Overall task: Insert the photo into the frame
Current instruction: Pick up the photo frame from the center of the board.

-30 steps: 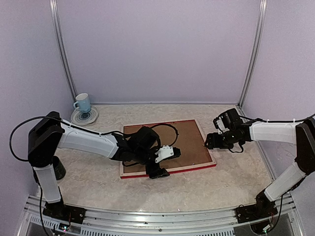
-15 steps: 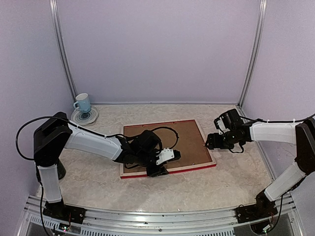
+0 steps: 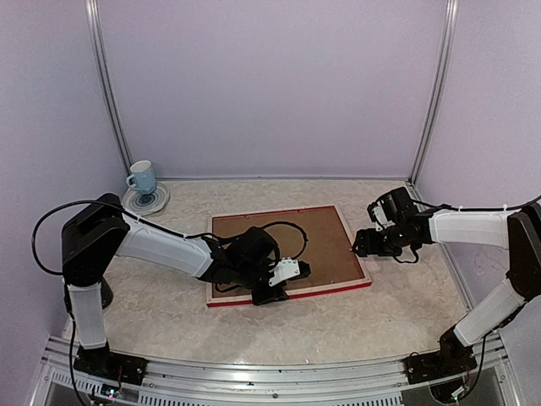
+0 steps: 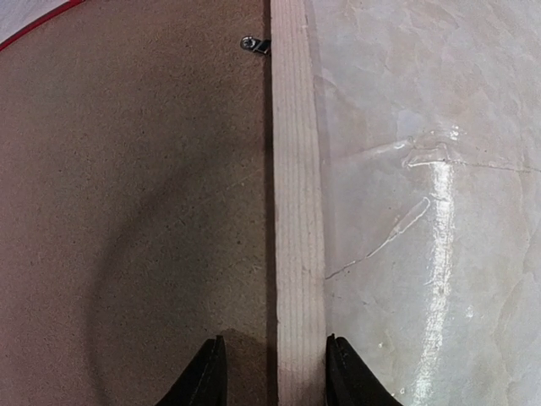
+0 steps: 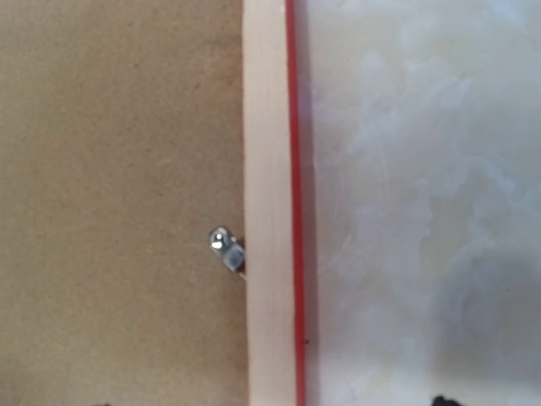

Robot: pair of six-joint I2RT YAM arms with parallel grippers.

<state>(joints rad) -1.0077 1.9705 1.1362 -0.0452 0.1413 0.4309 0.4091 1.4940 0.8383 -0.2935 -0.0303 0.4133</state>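
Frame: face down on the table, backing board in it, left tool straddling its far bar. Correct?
Not quite. The left tool straddles the frame's near bar, not the far one, as the top external view shows. Face down, with the backing board in it, holds.

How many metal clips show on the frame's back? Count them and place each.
2. The near-bar clip lies at the frame's near bar, ahead of the left end effector; the right-bar clip lies beside the right bar. Others may be hidden.
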